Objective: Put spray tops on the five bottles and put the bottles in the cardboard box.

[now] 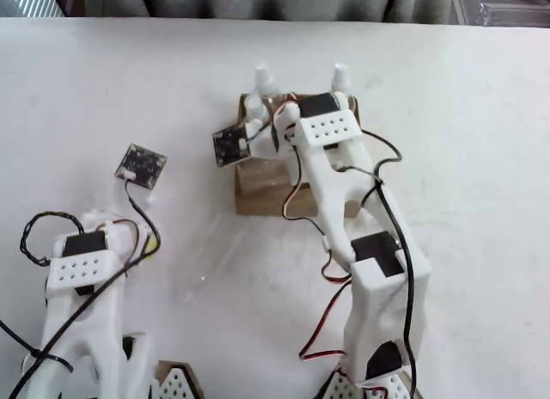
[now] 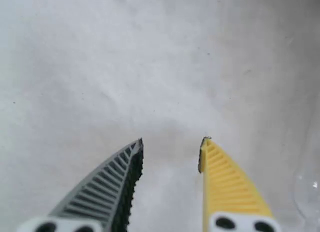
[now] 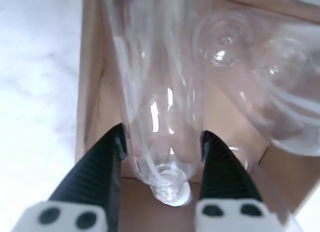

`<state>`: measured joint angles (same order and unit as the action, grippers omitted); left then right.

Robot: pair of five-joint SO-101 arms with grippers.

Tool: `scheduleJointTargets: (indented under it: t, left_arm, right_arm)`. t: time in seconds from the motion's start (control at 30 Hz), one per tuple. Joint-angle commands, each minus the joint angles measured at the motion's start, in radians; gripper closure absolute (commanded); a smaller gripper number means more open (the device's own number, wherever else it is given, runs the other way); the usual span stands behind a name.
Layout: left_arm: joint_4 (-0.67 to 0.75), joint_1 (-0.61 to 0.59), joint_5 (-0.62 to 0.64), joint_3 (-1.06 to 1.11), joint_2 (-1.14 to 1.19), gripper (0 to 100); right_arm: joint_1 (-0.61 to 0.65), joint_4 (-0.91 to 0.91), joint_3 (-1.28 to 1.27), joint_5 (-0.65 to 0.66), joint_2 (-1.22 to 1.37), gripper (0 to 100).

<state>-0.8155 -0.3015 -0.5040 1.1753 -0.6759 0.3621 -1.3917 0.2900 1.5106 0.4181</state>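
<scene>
Right wrist view, bottle beside cardboard box wall

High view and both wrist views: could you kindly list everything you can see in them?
table: one, white, under everything.
cardboard box: one, brown, mid-table beneath the right arm.
clear bottles: at least two, see-through, inside the box.
spray tops: at least three, white, poking out at the box's far end.
arms: two, white, side by side at the near edge.
left pincer: one, grey and yellow fingers, open over bare table.
right pincer: one, black fingers, closed on one clear bottle in the box.
</scene>
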Motion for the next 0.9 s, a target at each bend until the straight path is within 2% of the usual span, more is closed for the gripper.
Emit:
scheduleJointTargets:
  t: [0.0,0.53,0.67,0.87]
  left_arm:
    - [0.021,0.015,-0.008,-0.006,0.002,82]
    - [0.023,0.015,-0.008,-0.006,0.002,82]
    - [0.025,0.015,-0.008,-0.006,0.002,82]
    - [0.034,0.015,-0.006,-0.006,0.002,82]
  right_arm:
    - [0.015,-0.059,0.083,0.003,-0.015,94.7]
    - [-0.012,-0.328,0.359,0.003,-0.016,97.8]
    - [-0.048,-0.331,0.345,-0.002,-0.067,97.8]
    - [-0.062,-0.329,0.180,-0.055,-0.254,98.1]
